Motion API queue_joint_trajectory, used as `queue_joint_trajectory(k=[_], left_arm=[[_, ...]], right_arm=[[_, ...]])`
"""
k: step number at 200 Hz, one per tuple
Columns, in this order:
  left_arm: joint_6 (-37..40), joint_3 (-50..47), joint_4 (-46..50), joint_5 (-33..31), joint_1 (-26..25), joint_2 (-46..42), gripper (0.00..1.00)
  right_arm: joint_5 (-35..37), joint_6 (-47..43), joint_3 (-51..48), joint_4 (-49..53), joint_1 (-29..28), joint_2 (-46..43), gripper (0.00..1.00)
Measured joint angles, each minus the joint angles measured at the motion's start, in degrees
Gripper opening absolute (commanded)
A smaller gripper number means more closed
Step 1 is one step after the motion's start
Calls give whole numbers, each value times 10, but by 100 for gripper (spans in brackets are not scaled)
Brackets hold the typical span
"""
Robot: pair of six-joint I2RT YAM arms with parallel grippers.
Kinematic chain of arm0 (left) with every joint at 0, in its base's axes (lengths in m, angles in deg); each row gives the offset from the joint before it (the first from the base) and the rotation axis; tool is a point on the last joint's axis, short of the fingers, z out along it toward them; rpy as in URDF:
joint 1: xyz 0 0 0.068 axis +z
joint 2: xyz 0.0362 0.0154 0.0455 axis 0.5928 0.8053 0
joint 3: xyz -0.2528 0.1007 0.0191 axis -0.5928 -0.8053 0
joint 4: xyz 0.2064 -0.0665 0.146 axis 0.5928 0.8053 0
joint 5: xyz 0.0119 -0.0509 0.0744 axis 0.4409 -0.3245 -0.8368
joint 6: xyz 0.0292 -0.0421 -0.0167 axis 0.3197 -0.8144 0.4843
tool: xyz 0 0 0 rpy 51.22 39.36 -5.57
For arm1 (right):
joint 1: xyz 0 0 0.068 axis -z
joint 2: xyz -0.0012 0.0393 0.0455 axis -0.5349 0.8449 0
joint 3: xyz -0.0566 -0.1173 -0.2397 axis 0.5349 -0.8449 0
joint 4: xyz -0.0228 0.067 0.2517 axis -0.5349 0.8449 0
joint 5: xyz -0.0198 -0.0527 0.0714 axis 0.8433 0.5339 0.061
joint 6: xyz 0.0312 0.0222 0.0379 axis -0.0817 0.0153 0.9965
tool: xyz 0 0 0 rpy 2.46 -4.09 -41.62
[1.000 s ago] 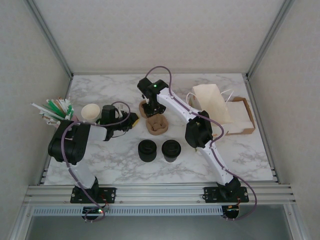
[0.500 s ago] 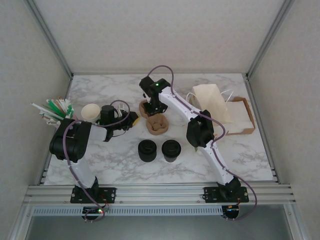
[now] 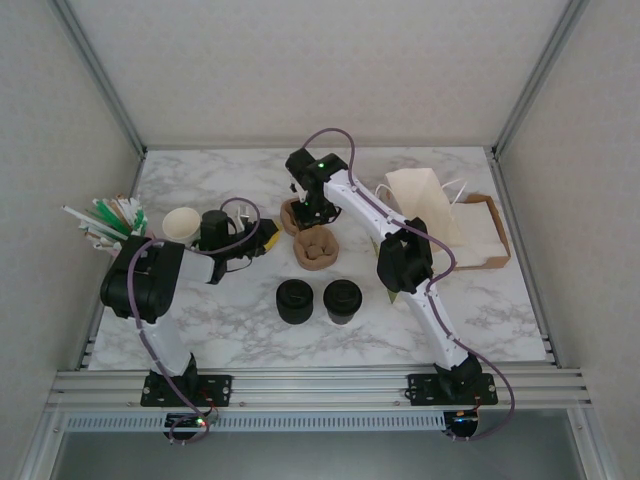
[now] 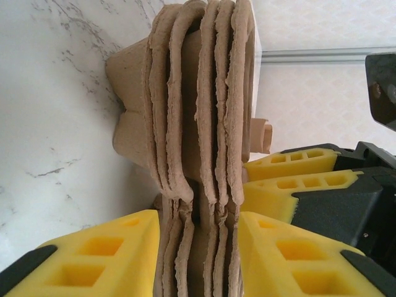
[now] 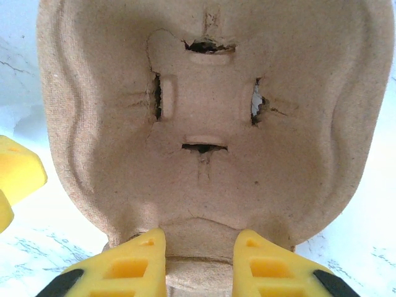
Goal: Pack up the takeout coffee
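Observation:
The takeout coffee (image 3: 342, 301) looks to be the right one of two black-topped rounds near the front; both grippers are far from it. A stack of brown pulp cup carriers (image 3: 288, 213) lies mid-table. My left gripper (image 3: 267, 238) is part open at the stack's edge, with no pulp layers squeezed at the left gripper (image 4: 198, 226). My right gripper (image 3: 306, 207) is over the stack from behind. In the right wrist view the right gripper (image 5: 197, 244) pinches the rim of the top carrier (image 5: 210, 93). Its yellow fingers (image 4: 297, 179) show beside the stack.
The pulp round just in front is the stack's other cup well. The other black round (image 3: 295, 301) stands left of the coffee. Lidless cream cups (image 3: 181, 224) and straws (image 3: 105, 217) are at the left. A paper bag (image 3: 424, 203) and a cardboard tray (image 3: 485, 240) sit at the right.
My right wrist has shifted slightly right and back over the carrier stack. The left gripper has opened wider and has barely moved.

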Motion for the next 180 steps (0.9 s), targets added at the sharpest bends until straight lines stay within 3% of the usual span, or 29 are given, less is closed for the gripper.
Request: queue_joint_trajectory(k=[180], left_arm=[[-40,0,-85,17,-3,57,41]], right_arm=[[-20,0,-16,-9,0,-9,20]])
